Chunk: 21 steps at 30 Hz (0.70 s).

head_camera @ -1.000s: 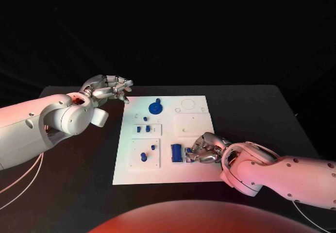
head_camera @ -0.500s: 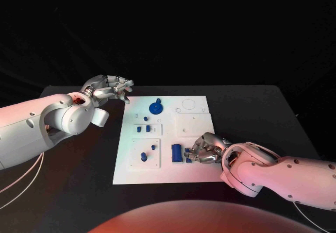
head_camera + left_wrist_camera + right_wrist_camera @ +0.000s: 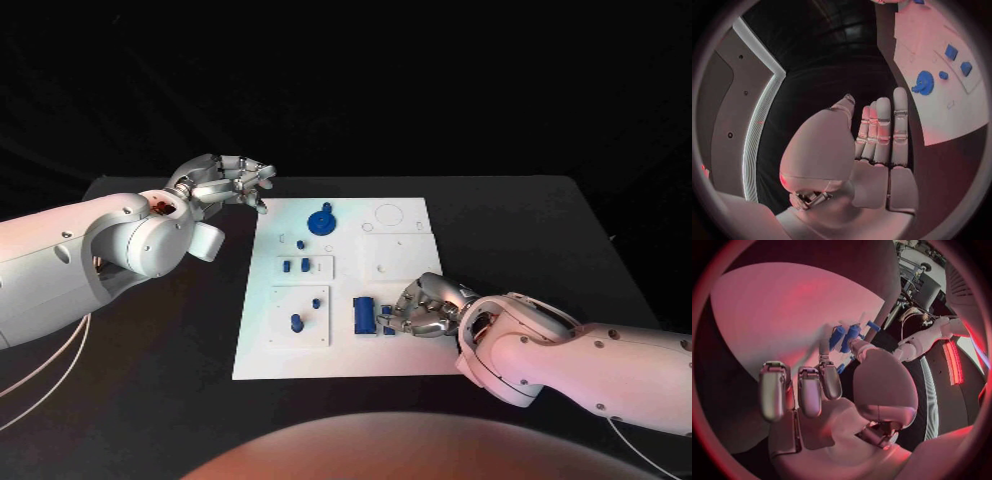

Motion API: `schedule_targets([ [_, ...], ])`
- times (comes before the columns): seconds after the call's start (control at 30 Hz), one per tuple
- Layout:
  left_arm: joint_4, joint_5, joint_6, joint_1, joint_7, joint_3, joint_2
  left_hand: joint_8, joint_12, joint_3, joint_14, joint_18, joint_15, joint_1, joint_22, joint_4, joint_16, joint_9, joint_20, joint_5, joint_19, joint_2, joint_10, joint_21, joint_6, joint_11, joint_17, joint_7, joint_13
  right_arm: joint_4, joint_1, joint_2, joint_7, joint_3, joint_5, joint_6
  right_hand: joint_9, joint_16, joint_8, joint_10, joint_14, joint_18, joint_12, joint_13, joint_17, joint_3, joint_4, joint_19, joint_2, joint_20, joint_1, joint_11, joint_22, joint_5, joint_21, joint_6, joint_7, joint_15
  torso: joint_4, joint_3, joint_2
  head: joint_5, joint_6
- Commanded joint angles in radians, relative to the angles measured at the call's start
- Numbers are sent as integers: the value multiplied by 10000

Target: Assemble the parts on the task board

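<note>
Head view: the left robot hand [image 3: 224,182] hangs over the black worktop [image 3: 159,340] just past the far left corner of the white task board [image 3: 346,355], fingers curled in on themselves with nothing in them. Its white arm comes in from the left, well clear of the board. In the left wrist view the same hand's fingers [image 3: 882,132] lie straight and close together, so how tightly it is closed is not fully clear; nothing is held.

The right robot hand [image 3: 421,306] sits low on the near right part of the board, fingers bent down beside a blue block [image 3: 364,315] and touching a smaller blue piece [image 3: 387,318] next to it. In the right wrist view its fingertips [image 3: 831,382] meet a cluster of blue pieces [image 3: 845,337]; whether it actually grips one I cannot tell.

A blue gear [image 3: 322,219] stands near the board's far edge, with small blue pegs [image 3: 296,266] in the left column. Open worktop lies beyond the board's right edge and along its left side.
</note>
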Motion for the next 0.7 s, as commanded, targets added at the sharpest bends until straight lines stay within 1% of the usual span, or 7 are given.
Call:
schedule_targets([
  [0.03, 29, -24, 145, 7, 39, 6, -2, 31, 22, 57, 26, 143, 71, -82, -16, 11, -66, -13, -12, -10, 77, -45, -33, -48, -43, 53, -14, 120, -16, 104, -8, -140, 288, 1, -189, 376, -9, 17, -66, 78, 888, -133, 19, 1159, 1812, -115, -1, 578, 46, -7, 109, 49, 2208, -41, -11, 60, 14, 37, -1, -1, -4, 18, -3],
  [0.2, 26, -24, 140, 7, 37, 6, -19, 31, 22, 57, 26, 143, 71, -82, -16, 11, -66, -13, -12, -10, 77, -45, -33, -48, -43, 53, -14, 120, -16, 352, -8, -429, 621, 0, 119, 608, -23, 9, -102, 60, 884, -130, -9, 1145, 1797, -256, -22, 570, 86, -4, 356, 59, 2202, -83, -32, 23, 28, 43, -13, 6, 3, 36, -3],
  [0.33, 19, -24, 136, 7, 36, 6, -22, 31, 22, 57, 26, 143, 71, -82, -16, 11, -66, -13, -12, -10, 77, -45, -33, -48, -43, 53, -14, 120, -16, 491, -9, -600, 821, -1, 279, 745, -31, 9, -119, 57, 884, -130, -10, 1147, 1797, -358, -39, 569, 72, 1, 517, 67, 2203, -111, -33, 13, 37, 51, -20, 9, 2, 36, -3],
  [0.4, 14, -26, 137, 6, 35, 6, -18, 31, 22, 57, 26, 143, 71, -82, -16, 11, -66, -13, -12, -10, 77, -45, -33, -48, -43, 53, -14, 120, -16, 525, -11, -662, 887, -2, 331, 805, -32, 10, -121, 57, 885, -130, -8, 1148, 1800, -380, -39, 568, 71, 2, 547, 68, 2202, -126, -34, 14, 39, 52, -26, 9, -3, 36, -3],
  [0.5, 9, -28, 142, 6, 36, 6, -12, 31, 22, 57, 26, 143, 71, -82, -16, 11, -66, -13, -12, -10, 77, -45, -33, -48, -43, 53, -14, 120, -16, 550, -16, -728, 934, -2, 372, 880, -34, 9, -124, 60, 884, -129, 0, 1154, 1798, -419, -37, 566, 70, 4, 593, 70, 2201, -155, -40, 15, 40, 54, -10, 8, -5, 32, -3],
  [0.67, 0, -30, 141, 6, 34, 6, -8, 31, 22, 57, 26, 143, 71, -82, -16, 11, -66, -13, -12, -10, 77, -45, -33, -48, -43, 53, -14, 120, -16, 529, -23, -797, 965, -3, 405, 1026, -35, 10, -125, 57, 884, -132, -6, 1151, 1799, -428, -36, 570, 72, 5, 605, 70, 2205, -163, -26, 16, 41, 55, -2, 7, 3, 23, -3],
  [0.7, 0, -30, 141, 6, 34, 6, -8, 31, 22, 57, 26, 143, 71, -82, -16, 11, -66, -13, -12, -10, 77, -45, -33, -48, -43, 53, -14, 120, -16, 519, -24, -800, 966, -3, 407, 1036, -35, 11, -125, 62, 885, -133, 5, 1158, 1802, -438, -35, 572, 77, 5, 621, 70, 2207, -171, -18, 18, 41, 55, -3, 3, 4, 23, -3],
])
